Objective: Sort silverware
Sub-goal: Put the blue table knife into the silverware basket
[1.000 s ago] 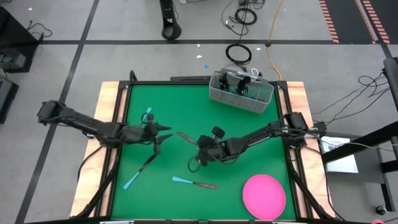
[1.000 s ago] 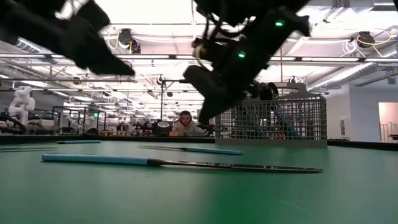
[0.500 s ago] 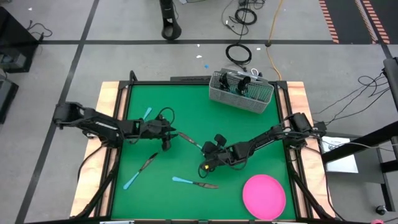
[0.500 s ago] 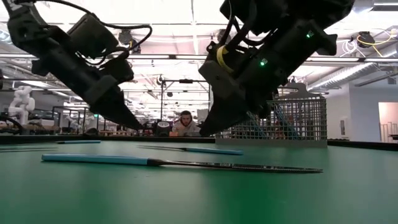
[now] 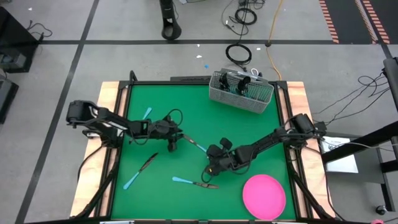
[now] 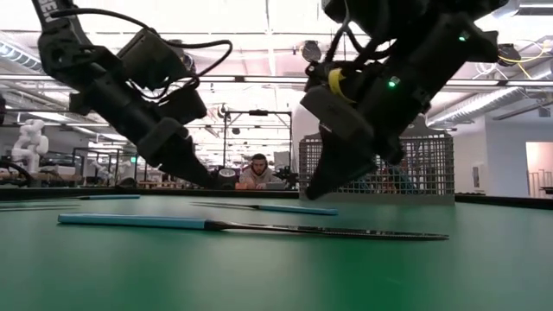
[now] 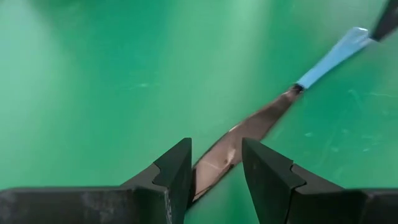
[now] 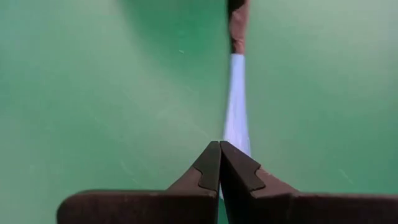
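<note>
A knife (image 5: 194, 143) with a light blue handle (image 7: 333, 57) and a dark blade (image 7: 249, 127) lies flat on the green mat at mid-table. My left gripper (image 5: 176, 138) is open and low over the blade's free end, with one finger on each side of it (image 7: 217, 162). My right gripper (image 5: 209, 153) is shut, its tips (image 8: 219, 146) just over the handle's free end (image 8: 236, 112). In the low view both grippers slant down at this knife (image 6: 259, 207). Three more pieces of silverware (image 5: 196, 183) (image 5: 140, 171) (image 5: 147, 114) lie on the mat. My left gripper's fingers (image 7: 177, 165) stand on either side of the blade's end (image 7: 214, 158); I cannot tell whether they touch it. My right gripper's shut tips slant down over the handle's free end (image 8: 237, 134); the fingers hide the spot, so I cannot tell whether they touch it.
A grey wire-mesh caddy (image 5: 241, 90) holding cutlery stands at the far edge, right of centre. A pink round plate (image 5: 264, 195) sits at the near right. Wooden borders (image 5: 109, 99) frame the green mat. In the low view a person sits in the room beyond the table.
My left gripper has come down and gone toward the table's right, tipping nose-down onto the blade end of the middle knife. My right gripper has sunk and gone toward the near edge, ending at the same knife's handle end. Neither gripper has opened or shut.
</note>
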